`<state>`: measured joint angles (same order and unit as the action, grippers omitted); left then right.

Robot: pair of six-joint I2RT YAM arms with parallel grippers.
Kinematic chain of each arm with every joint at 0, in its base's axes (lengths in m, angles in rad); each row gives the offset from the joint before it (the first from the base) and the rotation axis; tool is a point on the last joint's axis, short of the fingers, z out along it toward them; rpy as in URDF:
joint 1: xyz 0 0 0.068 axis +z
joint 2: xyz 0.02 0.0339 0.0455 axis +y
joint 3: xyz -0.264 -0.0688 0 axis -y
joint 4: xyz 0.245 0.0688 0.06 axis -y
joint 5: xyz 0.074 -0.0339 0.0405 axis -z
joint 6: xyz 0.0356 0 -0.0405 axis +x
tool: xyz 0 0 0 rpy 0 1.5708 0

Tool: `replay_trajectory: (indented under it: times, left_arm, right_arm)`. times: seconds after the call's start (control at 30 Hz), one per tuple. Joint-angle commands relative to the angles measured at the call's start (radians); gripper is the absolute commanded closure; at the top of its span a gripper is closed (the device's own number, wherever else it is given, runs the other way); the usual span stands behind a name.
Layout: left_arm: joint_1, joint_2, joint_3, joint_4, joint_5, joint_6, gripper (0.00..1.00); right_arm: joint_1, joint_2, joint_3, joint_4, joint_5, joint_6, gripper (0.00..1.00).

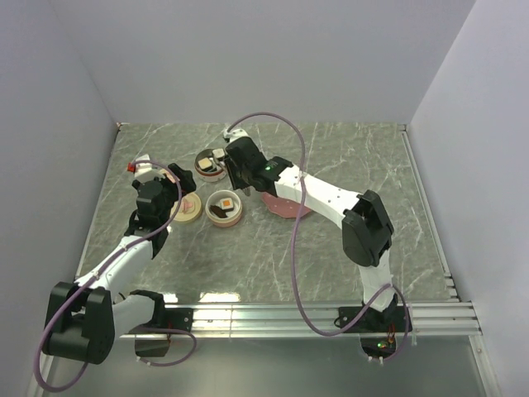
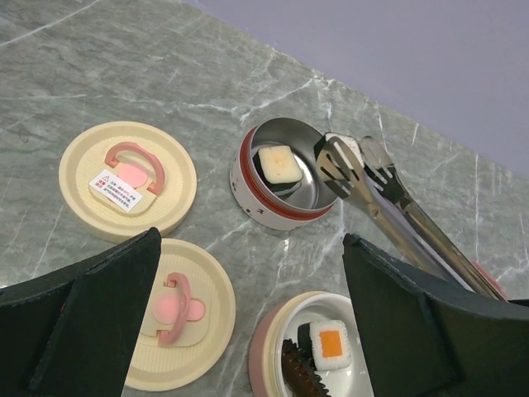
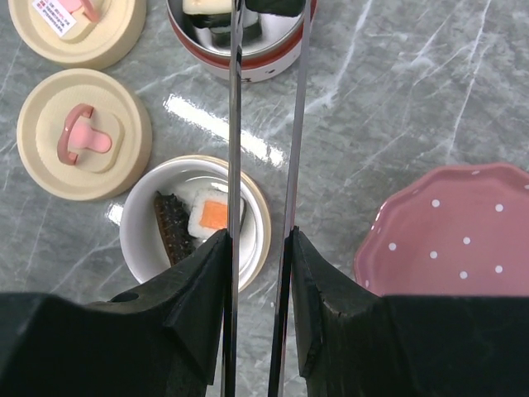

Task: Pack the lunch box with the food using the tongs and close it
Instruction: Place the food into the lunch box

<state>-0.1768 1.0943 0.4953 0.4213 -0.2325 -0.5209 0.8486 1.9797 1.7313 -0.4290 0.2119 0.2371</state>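
Note:
The lunch box stands open in two round parts. A steel tier (image 2: 264, 207) holds one white food block (image 2: 278, 163). A white bowl tier (image 3: 147, 225) holds an orange-topped piece (image 3: 212, 213) and a dark brown oblong (image 3: 171, 225). My right gripper (image 3: 258, 248) is shut on the long grey tongs (image 3: 234, 124), one arm against each finger. The tongs' tips (image 2: 355, 165) hang over the steel tier's rim, and a white food block with a dark wrap is held between them. My left gripper (image 2: 248, 240) is open and empty, well above the table, over the lids.
Two cream lids with pink handles lie left of the tiers, one far (image 2: 128, 178) and one near (image 2: 178, 310). The pink scalloped plate (image 3: 450, 231) sits right of the bowl, partly under my right arm (image 1: 322, 198). Walls close in the table (image 1: 355, 165).

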Motion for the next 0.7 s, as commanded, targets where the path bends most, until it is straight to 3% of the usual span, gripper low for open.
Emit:
replay_trajectory:
  times: [0.0,0.67]
  left_arm:
    - [0.005,0.001,0.031,0.045,0.001,-0.007,0.02]
    - [0.008,0.007,0.029,0.048,0.007,-0.008,0.02]
  right_arm:
    - [0.010,0.014,0.089,0.010,-0.008,-0.021,0.69]
    - [0.010,0.076,0.159,-0.024,-0.006,-0.025,0.68]
